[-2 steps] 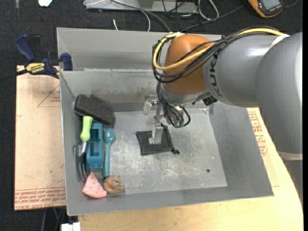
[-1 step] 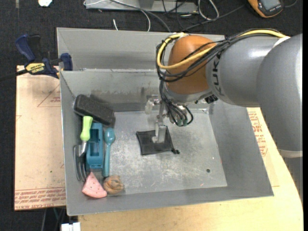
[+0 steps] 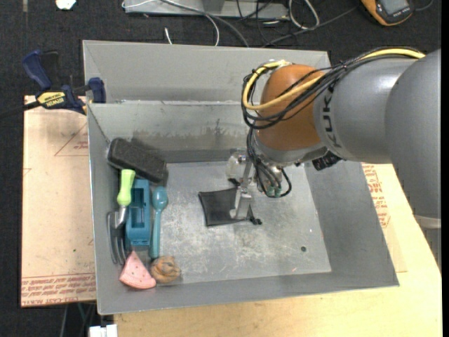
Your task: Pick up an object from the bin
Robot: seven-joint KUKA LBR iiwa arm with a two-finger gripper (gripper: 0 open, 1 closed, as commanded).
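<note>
Gripper poised at the edge of a lone black sheet in the grey bin

The gripper was seen pointed straight down at the black sheet's right edge, touching it or just above it. That placement was judged suited to catching a thin, flat thing by its rim. Whether the gripper was released or clenched could not be told, and nothing could be seen grasped in it. The sheet, small, flat and roughly square, was the thing nearest the gripper. Well to the left of the sheet, a heap was ranged along the bin's wall: a dark grey block, a green-handled tool, a blue piece, a pink wedge and a brown nut-like lump. The sheet was thus left clear for an unhindered approach.
</note>
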